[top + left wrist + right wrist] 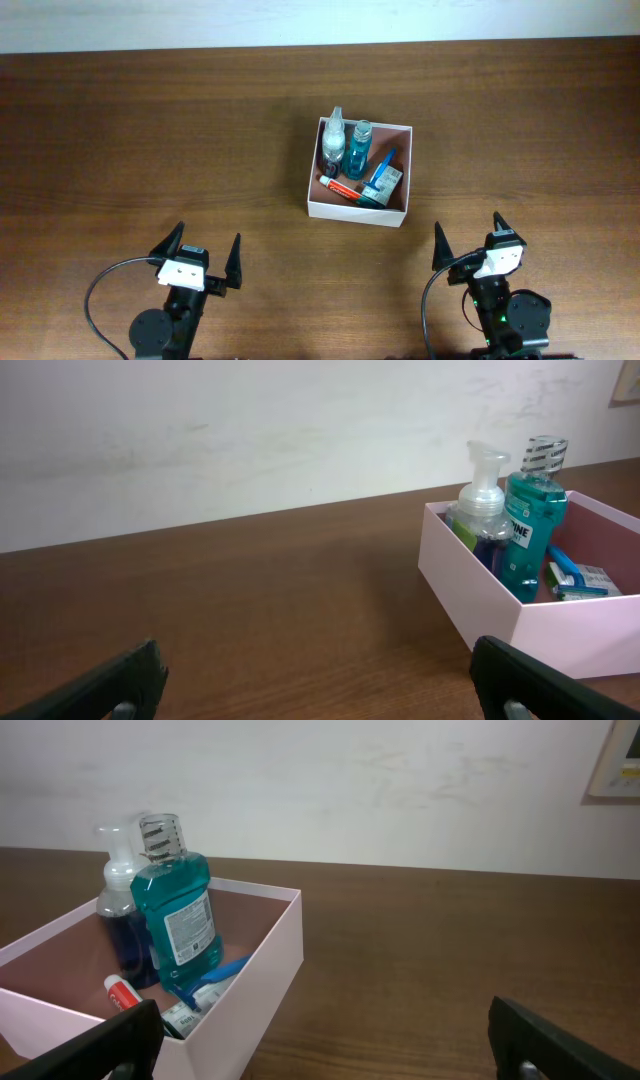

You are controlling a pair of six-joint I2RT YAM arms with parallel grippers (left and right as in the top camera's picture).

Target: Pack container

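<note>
The container (355, 212), a white-walled square box with a reddish-brown inside, sits on the table right of centre. It holds a clear pump bottle (333, 135), a teal mouthwash bottle (360, 148), a red-and-white toothpaste tube (342, 187), a blue-handled item (384, 163) and a small green-and-white carton (384, 186). My left gripper (209, 233) is open and empty near the front edge, left of the box. My right gripper (467, 222) is open and empty, to the front right of it. In the right wrist view the container's wall (260, 980) stands close to the left finger.
The brown wooden table (150, 130) ends at a white wall along its far edge. In the left wrist view the container (480, 600) lies ahead to the right, with bare wood between the fingers (110, 685). An electrical panel corner (615, 765) hangs on the wall.
</note>
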